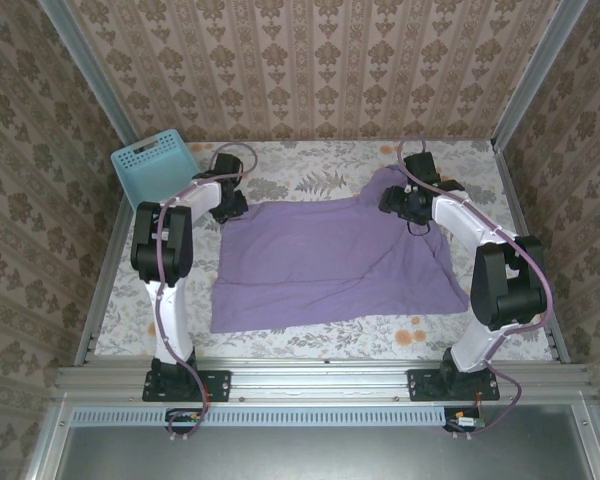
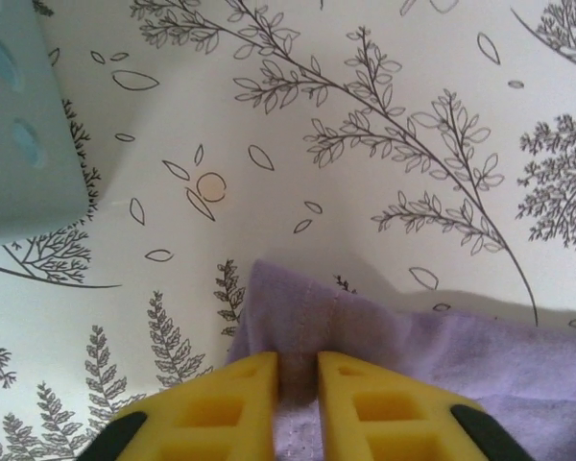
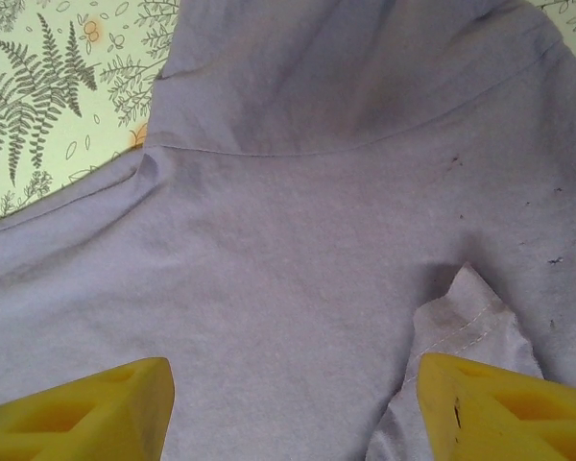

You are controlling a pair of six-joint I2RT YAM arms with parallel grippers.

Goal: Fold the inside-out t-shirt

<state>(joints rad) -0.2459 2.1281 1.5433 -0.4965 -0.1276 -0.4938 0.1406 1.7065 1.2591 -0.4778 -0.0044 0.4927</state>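
The lavender t-shirt (image 1: pixel 330 260) lies spread on the floral tablecloth, plain face up, with a bunched sleeve at its far right corner. My left gripper (image 1: pixel 232 205) is at the shirt's far left corner. In the left wrist view the yellow fingers (image 2: pixel 221 403) of the left gripper (image 2: pixel 296 384) are closing on a stitched edge of the t-shirt (image 2: pixel 442 355). My right gripper (image 1: pixel 400 200) hovers over the far right part. In the right wrist view that gripper (image 3: pixel 293 413) stands open above the t-shirt (image 3: pixel 317 240), a turned-up hem corner (image 3: pixel 470 307) beside its right finger.
A light-blue lattice basket (image 1: pixel 155 165) stands at the far left of the table, close to my left gripper, its wall (image 2: pixel 19 115) showing at the left. Metal rails and patterned walls enclose the table; bare tablecloth (image 1: pixel 310 170) lies beyond the shirt.
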